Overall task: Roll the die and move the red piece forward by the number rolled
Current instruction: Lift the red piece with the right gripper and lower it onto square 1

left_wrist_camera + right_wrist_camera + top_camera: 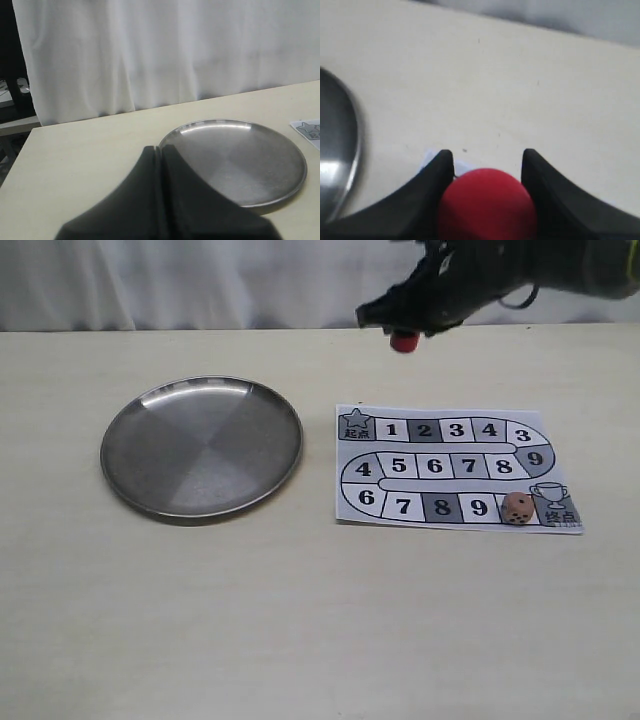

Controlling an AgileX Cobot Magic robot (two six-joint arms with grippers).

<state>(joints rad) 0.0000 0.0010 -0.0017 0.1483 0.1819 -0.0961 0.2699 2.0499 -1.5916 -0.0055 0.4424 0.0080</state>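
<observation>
Nearest the camera, low and right in the exterior view, the die point(517, 508) lies on the end of the paper board point(350, 515), just beside the trophy square. Its top pips are too small to read. A miscount is the first risk, and it is worse because some printed numbers seem to repeat along the track, so matching a number instead of counting squares could land the piece wrongly. The sheet looks thin and loose, and a hard touchdown might slide it or nudge the die.

At the upper right, beyond the board's far edge, the right fingers point(432, 190) are closed on the red piece point(404, 342) and hold it clear of the desk point(300, 640). The grip is on a smooth round side, so I judge the piece could twist or slip in transit. If let go while tilted, it could tip and roll off its square.

The left fingers point(147, 175) are pressed together with nothing between them, out of the exterior view and well short of the steel plate point(200, 450) at centre left.

The desk is pale, matte and flat, which gives little grip against sliding paper. Behind it, across the top of the frame, hangs a white curtain point(200, 280).
</observation>
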